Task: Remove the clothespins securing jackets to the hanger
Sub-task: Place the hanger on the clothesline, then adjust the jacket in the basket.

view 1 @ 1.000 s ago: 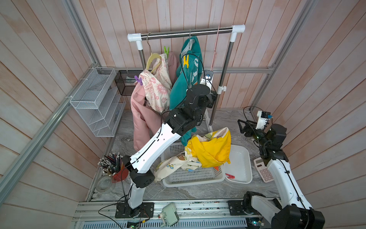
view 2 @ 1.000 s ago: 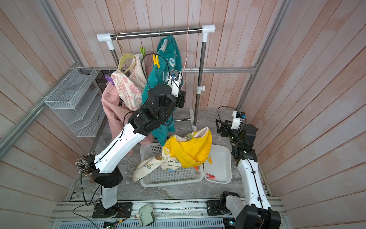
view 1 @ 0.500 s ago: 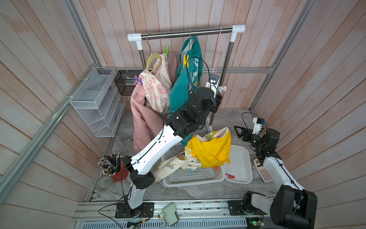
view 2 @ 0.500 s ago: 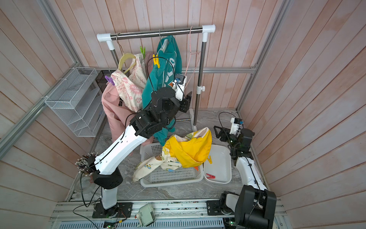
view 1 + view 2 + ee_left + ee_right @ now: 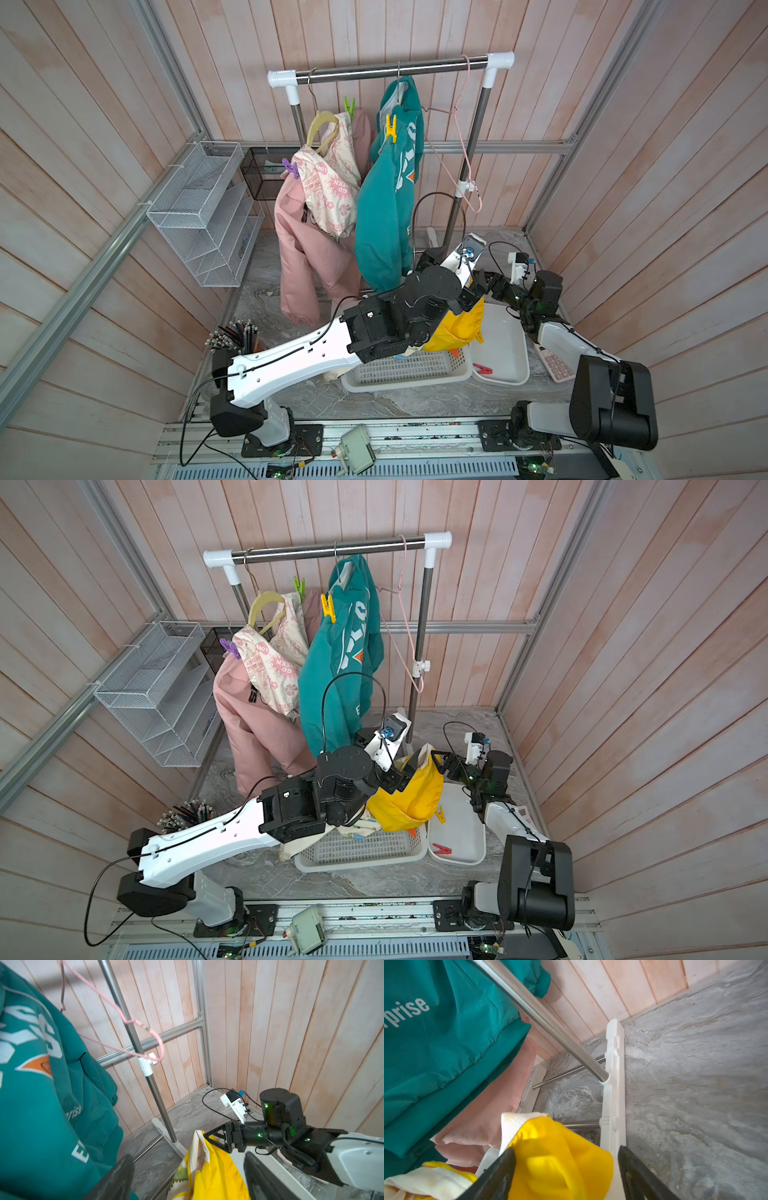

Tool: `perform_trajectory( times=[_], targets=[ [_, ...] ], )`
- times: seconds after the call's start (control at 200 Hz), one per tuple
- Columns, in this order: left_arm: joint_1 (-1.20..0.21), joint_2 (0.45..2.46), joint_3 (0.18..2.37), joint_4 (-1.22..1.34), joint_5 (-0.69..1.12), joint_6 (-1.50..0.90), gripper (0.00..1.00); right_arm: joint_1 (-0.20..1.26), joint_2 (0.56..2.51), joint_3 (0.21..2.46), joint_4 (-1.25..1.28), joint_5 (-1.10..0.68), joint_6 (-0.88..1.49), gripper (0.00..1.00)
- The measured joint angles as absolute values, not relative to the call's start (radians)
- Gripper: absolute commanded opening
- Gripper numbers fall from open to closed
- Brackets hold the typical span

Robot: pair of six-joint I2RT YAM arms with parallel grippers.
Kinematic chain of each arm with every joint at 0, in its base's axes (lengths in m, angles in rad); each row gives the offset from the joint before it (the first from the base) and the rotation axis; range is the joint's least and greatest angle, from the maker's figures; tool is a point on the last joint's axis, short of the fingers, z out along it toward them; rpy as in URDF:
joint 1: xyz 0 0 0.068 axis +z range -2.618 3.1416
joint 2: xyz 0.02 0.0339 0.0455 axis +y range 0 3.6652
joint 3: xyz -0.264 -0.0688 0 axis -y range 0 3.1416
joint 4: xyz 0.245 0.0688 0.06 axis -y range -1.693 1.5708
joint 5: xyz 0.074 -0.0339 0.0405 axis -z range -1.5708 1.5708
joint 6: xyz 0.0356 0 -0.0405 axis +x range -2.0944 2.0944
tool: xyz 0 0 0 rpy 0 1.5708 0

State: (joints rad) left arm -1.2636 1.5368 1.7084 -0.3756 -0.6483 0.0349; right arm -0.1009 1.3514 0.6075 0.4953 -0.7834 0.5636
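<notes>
Three jackets, four clothespins that show plainly, and two arms. The pink jacket (image 5: pixel 299 257) and the teal jacket (image 5: pixel 378 224) hang side by side from the rail (image 5: pixel 390 68), pink on the left in both top views. The yellow jacket (image 5: pixel 457 328) lies heaped in the white basket (image 5: pixel 407 370) on the bench (image 5: pixel 374 399). The green clothespin (image 5: pixel 349 106) stands upright, its long axis vertical and its handles up, at the top of the pink jacket. The yellow clothespin (image 5: pixel 390 126) stands the same way on the teal jacket's shoulder. The purple clothespin (image 5: pixel 291 168) sits tilted on the pink jacket's other shoulder, its handles pointing out toward the wire shelves. The red clothespin (image 5: pixel 482 368) lies flat in the white tray (image 5: pixel 503 353) just beside the basket, its long axis roughly along the tray's near wall. A bare pink wire hanger (image 5: pixel 453 145) hangs at the rail's right end. The left fingers (image 5: pixel 118 1176) are spread wide above the yellow jacket, gripping nothing. The right fingers (image 5: pixel 500 1174) are also spread, with a fold of yellow cloth between them. I cannot tell whether they touch it.
</notes>
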Motion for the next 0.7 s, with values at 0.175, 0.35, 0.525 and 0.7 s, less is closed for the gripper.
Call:
perform_trajectory(
  times=[0.175, 0.35, 0.525, 0.7],
  targets=[
    [-1.262, 1.385, 1.473, -0.466, -0.682, -0.198, 0.88, -0.061, 1.371, 0.572, 0.509, -0.783, 0.595, 0.78],
    [-1.262, 1.289, 1.309, -0.607, -0.669, -0.476, 0.88, -0.054, 1.364, 0.565, 0.501, -0.760, 0.597, 0.78],
    [-1.262, 1.271, 1.134, -0.698, -0.609, -0.691, 0.88, -0.050, 1.358, 0.565, 0.504, -0.769, 0.599, 0.65],
    [-1.215, 1.253, 0.934, -0.657, -0.474, -0.799, 0.81, -0.004, 1.359, 0.562, 0.546, -0.785, 0.630, 0.28]
  ],
)
